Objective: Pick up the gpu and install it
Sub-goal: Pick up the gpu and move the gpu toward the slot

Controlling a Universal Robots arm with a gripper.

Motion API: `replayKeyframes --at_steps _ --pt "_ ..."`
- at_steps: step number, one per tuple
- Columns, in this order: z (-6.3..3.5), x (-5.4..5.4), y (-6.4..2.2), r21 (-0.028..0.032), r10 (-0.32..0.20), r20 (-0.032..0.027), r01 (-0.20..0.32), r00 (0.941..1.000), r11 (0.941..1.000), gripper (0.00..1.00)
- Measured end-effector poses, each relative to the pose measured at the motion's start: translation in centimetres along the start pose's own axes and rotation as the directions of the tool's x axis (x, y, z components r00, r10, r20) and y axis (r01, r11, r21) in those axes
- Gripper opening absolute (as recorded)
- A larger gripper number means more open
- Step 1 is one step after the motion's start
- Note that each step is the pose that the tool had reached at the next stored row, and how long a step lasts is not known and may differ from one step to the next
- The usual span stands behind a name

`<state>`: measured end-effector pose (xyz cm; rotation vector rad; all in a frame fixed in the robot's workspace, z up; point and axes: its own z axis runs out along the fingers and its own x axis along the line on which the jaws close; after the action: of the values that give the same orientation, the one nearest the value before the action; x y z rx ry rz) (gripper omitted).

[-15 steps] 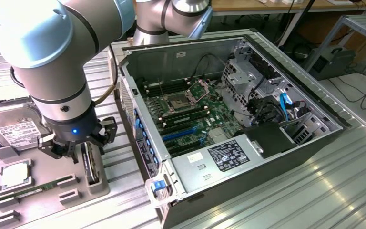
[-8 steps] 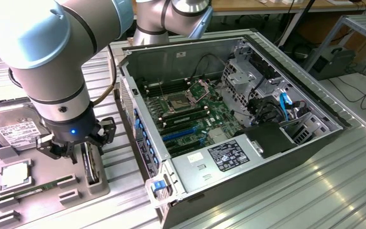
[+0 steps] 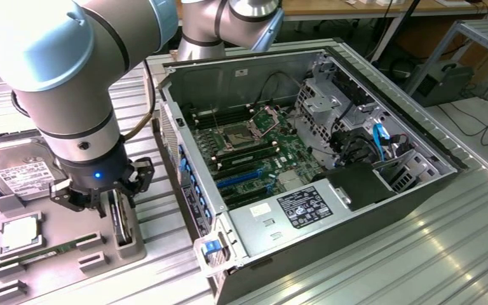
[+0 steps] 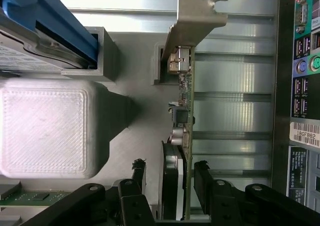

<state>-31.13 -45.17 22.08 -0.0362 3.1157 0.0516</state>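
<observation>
One gpu (image 4: 184, 101), standing on edge in a slot of the gray holder tray (image 3: 134, 253), silver bracket (image 4: 197, 21) at one end. The gripper (image 4: 170, 163) straddles it: two fingers (image 4: 202, 178) spread, one on each side, gaps showing. One hard drive (image 3: 15, 170) and one memory stick (image 3: 53, 248) share the tray. One open computer case (image 3: 345, 254) sits beside it on the table (image 3: 422, 254). In the exterior view the gripper hides only the top of the card.
</observation>
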Motion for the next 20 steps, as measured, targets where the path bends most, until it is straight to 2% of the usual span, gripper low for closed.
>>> replayKeyframes --at_steps 5,6,10,11,13,14,20 --pt "0.0 0.0 0.0 0.0 0.0 0.0 0.0 1.0 1.0 0.5" --pt "0.0 0.0 0.0 0.0 0.0 -0.0001 0.0 1.0 1.0 0.43" --pt "0.0 0.0 0.0 0.0 0.0 0.0 0.0 1.0 1.0 0.41" --pt "0.0 0.0 0.0 0.0 0.0 0.0 0.0 1.0 1.0 0.35" --pt "0.0 0.0 0.0 0.0 0.0 0.0 0.0 1.0 1.0 0.35" --pt "0.0 0.0 0.0 0.0 0.0 0.0 0.0 1.0 1.0 0.29" --pt "0.0 0.0 0.0 0.0001 0.0 0.0 0.0 1.0 1.0 0.29"
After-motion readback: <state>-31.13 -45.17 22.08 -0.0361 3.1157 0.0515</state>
